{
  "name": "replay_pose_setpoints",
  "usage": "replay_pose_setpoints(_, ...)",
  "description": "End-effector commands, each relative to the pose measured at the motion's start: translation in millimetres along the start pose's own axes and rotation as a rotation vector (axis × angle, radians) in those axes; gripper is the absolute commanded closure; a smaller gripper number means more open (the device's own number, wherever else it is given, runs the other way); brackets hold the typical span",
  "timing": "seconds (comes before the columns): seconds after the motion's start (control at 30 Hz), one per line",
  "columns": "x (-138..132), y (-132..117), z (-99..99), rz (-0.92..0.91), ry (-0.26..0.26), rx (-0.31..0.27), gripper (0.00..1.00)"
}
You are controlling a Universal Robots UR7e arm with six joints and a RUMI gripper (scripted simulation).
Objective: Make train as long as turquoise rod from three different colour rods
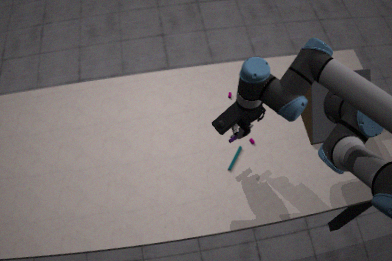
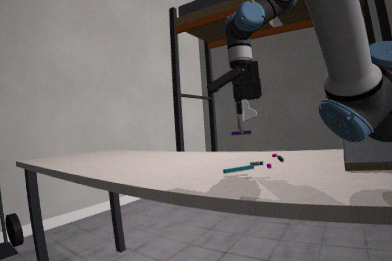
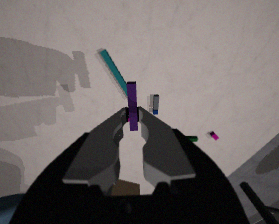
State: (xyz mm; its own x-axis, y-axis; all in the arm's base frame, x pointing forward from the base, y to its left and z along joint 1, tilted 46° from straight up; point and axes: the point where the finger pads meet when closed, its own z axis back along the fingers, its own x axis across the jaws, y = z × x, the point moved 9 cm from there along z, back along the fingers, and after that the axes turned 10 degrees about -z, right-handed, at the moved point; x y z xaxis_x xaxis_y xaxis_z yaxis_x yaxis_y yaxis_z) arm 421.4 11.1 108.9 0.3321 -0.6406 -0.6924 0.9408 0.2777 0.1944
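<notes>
My gripper [image 1: 236, 136] [image 2: 241, 131] [image 3: 133, 108] is shut on the purple rod [image 1: 232, 139] [image 2: 247, 132] [image 3: 132, 95], held level well above the table. The turquoise rod [image 1: 235, 158] [image 2: 238, 169] [image 3: 114, 70] lies flat. A grey rod [image 2: 255, 163] [image 3: 156, 102] lies near it, with a blue rod [image 2: 261, 163] [image 3: 155, 112] end to end with it, touching or almost touching. The arm hides both in the top view. A green rod [image 2: 280, 158] [image 3: 192, 138] is partly hidden by the gripper in the wrist view.
One magenta rod [image 1: 252, 141] [image 2: 269, 166] lies near the turquoise rod, mostly hidden in the wrist view. Another magenta rod [image 1: 230, 95] [image 2: 275, 155] [image 3: 214, 135] lies farther back, near the green one. A grey-and-brown box [image 1: 318, 117] stands by the arm's base.
</notes>
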Motion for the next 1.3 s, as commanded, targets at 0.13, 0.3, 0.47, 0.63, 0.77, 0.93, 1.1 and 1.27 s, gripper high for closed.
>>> replay_pose_setpoints(0.13,42.1,12.6,-6.9,-0.012,-0.007,0.002,1.0)
replay_pose_setpoints(0.3,42.1,12.6,-6.9,-0.012,-0.007,0.002,1.0)
replay_pose_setpoints(0.47,42.0,12.2,-7.1,-0.013,-0.007,0.002,1.0)
replay_pose_setpoints(0.63,41.4,11.4,-9.3,-0.014,-0.005,0.001,1.0)
replay_pose_setpoints(0.77,41.1,10.7,-14.5,-0.016,-0.002,0.001,1.0)
replay_pose_setpoints(0.93,41.1,10.8,-25.1,-0.016,-0.002,0.001,1.0)
replay_pose_setpoints(1.1,41.1,11.2,-45.1,-0.016,-0.002,0.001,1.0)
replay_pose_setpoints(1.27,41.1,11.6,-67.1,-0.016,-0.002,0.0,1.0)
